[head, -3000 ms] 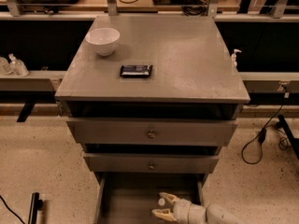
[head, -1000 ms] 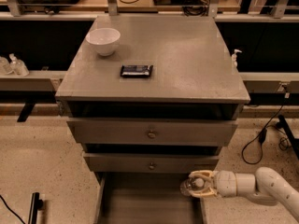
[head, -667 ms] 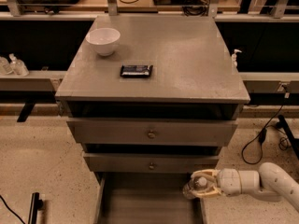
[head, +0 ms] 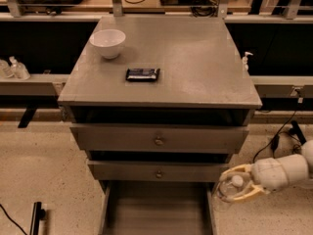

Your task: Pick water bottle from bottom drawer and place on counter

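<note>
The gripper [head: 234,184] reaches in from the right and is shut on the water bottle [head: 228,190], a small clear bottle with a white cap pointing roughly toward the camera. It holds the bottle in the air over the right wall of the open bottom drawer [head: 156,210], which shows a bare grey floor. The counter [head: 195,58] is the grey cabinet top, well above and left of the gripper.
A white bowl [head: 108,42] and a dark flat packet [head: 143,74] lie on the counter's left half. Two closed drawers with round knobs [head: 158,141] sit above the open one. A white pump bottle [head: 245,60] stands behind the counter's right edge. Cables lie on the floor at right.
The gripper has risen out of the bottom drawer with the water bottle and moved right, from over the drawer floor to beyond its right wall.
</note>
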You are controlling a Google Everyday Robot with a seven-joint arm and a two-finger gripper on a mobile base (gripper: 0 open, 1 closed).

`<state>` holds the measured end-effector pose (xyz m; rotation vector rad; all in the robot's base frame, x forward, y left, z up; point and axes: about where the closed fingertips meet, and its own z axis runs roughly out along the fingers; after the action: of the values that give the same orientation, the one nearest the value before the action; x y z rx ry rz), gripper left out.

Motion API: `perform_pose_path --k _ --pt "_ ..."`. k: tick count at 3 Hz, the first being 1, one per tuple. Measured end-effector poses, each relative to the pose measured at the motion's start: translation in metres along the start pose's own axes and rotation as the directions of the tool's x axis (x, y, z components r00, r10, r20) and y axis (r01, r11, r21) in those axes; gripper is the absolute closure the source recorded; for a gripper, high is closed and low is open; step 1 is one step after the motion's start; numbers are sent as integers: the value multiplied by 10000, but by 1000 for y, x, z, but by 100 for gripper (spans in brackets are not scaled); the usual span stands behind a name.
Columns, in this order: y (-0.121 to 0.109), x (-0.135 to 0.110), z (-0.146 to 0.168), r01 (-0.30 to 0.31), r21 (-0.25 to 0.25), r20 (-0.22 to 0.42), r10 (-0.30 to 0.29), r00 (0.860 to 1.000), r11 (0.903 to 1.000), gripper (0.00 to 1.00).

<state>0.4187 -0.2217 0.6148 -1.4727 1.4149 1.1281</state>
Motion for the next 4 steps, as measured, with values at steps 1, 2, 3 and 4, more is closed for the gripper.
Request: perform_pose_path --k 1,2,3,4 --pt "-7 -75 -41 306 -221 -884 -324 9956 9993 100" --pt "-15 -151 -89 1526 274 -535 -1510 9871 9879 100" --pt "-28 -167 -102 1934 735 -546 -1897 9803 9784 100" --pt "-34 -168 -100 1931 841 -573 -1887 9804 9776 100"
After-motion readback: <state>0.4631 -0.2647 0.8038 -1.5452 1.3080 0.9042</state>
